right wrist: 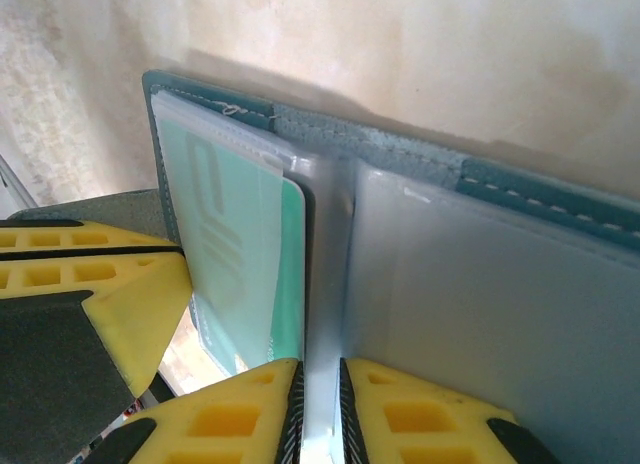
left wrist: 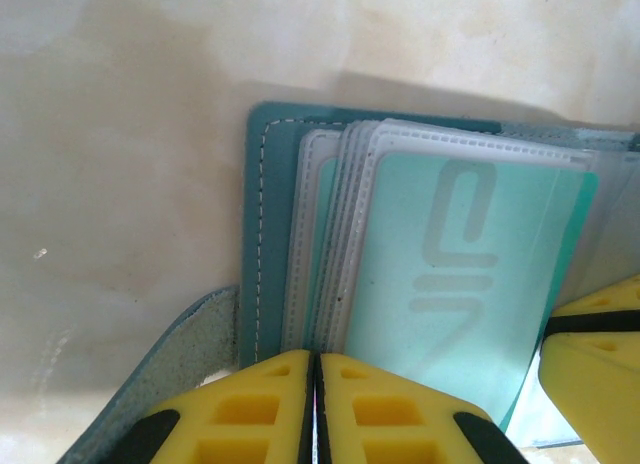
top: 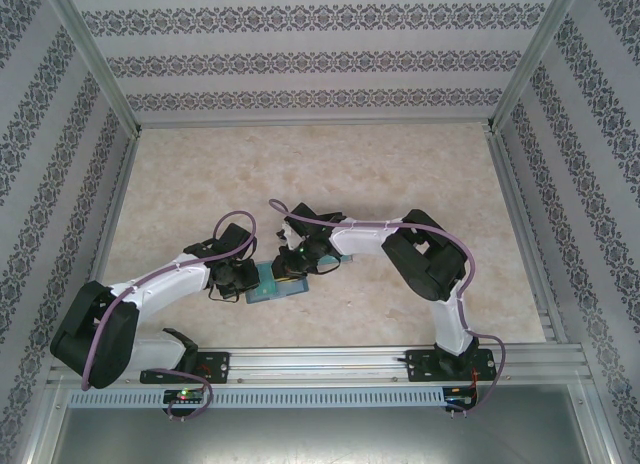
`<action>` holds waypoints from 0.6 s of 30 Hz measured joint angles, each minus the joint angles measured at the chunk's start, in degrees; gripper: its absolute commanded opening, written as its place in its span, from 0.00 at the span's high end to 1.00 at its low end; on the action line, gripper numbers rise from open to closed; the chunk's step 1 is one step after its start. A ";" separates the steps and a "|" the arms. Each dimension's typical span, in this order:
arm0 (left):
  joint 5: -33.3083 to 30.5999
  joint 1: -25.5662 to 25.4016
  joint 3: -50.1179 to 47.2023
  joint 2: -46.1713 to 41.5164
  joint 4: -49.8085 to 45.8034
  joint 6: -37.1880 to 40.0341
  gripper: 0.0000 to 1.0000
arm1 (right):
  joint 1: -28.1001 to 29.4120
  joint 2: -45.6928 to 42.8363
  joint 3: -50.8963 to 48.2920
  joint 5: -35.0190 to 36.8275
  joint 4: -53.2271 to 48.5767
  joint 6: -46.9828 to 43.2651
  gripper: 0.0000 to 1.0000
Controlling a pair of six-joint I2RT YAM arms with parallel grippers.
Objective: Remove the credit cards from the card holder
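The teal card holder lies open on the table between my two grippers. In the left wrist view its teal cover carries a fan of clear sleeves, and the top sleeve holds a teal-green credit card with pale lettering. My left gripper is shut on the sleeves' near edge. My right gripper is partly open at a clear sleeve at the fold of the card holder, with the teal credit card just to its left. Seen from above, the left gripper and right gripper almost touch.
The beige marbled table stretches away behind the arms, bounded by patterned walls and metal rails. A yellow finger of the right gripper crowds the card's right edge; the left gripper's fingers sit close beside the card.
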 measured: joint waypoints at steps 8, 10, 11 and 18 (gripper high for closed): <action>0.02 0.00 -0.02 0.00 0.02 0.00 0.91 | 0.37 0.44 1.60 -0.66 0.04 0.00 0.81; 0.02 0.00 -0.02 0.00 0.02 0.00 0.91 | 0.39 0.68 1.92 -0.90 0.24 0.00 0.81; 0.02 0.00 -0.02 0.00 0.02 0.00 0.91 | 0.39 0.76 1.97 -0.92 0.24 0.00 0.82; 0.02 0.00 -0.02 0.00 0.02 0.00 0.91 | 0.37 1.29 2.21 -1.31 0.22 0.00 0.82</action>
